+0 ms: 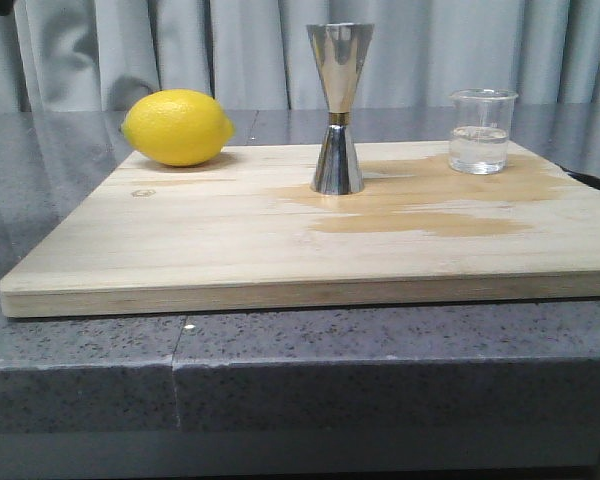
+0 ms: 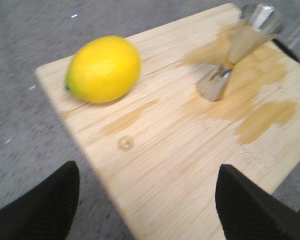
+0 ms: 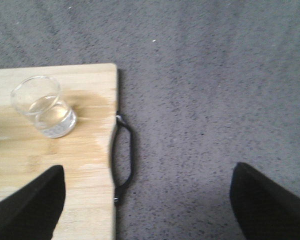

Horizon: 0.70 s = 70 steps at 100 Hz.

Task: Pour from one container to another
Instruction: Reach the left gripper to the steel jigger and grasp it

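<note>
A small clear glass beaker (image 1: 482,131) with some clear liquid stands at the back right of the wooden board (image 1: 230,250); the right wrist view shows the beaker (image 3: 42,106) near the board's corner. The steel hourglass jigger (image 1: 338,108) with a gold waist band stands upright at the board's back middle, and the jigger (image 2: 235,52) also shows in the left wrist view. My left gripper (image 2: 147,200) hangs open above the board's edge, holding nothing. My right gripper (image 3: 147,197) is open above the board's side handle, apart from the beaker. Neither gripper shows in the front view.
A yellow lemon (image 1: 177,127) lies at the board's back left, with the lemon (image 2: 104,69) well apart from the jigger. Wet stains (image 1: 420,205) darken the wood around the jigger and beaker. A black handle (image 3: 122,157) sticks out from the board's right edge. Grey stone counter (image 1: 280,350) surrounds the board.
</note>
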Each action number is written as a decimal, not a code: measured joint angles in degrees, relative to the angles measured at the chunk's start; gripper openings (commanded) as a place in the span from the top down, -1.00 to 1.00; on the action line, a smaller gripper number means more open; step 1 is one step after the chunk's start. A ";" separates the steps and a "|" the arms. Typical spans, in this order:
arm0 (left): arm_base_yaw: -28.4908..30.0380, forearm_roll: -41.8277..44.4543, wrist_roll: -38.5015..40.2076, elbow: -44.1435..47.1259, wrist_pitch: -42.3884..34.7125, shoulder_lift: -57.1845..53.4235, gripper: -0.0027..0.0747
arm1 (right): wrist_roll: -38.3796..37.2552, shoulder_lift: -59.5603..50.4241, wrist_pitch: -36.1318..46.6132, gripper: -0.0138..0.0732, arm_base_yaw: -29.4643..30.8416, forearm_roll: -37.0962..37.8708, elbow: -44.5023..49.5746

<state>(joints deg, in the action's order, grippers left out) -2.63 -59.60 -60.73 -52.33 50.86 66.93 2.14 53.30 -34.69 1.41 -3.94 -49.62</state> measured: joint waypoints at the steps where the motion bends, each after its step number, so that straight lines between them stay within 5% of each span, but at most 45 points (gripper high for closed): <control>1: 0.00 -0.73 -0.95 0.00 0.21 0.65 -0.39 | 0.22 -0.02 0.00 -0.70 0.00 -0.25 0.00; 47: -12.30 -31.56 -47.16 -0.19 3.86 22.43 -0.39 | 6.83 2.16 3.60 -0.70 0.00 -9.33 0.00; 70: -17.09 -40.89 -60.24 -2.94 3.24 30.18 -0.39 | 7.06 2.16 4.13 -0.70 0.00 -9.50 0.00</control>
<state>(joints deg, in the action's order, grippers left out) -19.73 -100.49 -120.96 -55.27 54.10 97.12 9.20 55.46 -30.56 1.41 -13.44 -49.62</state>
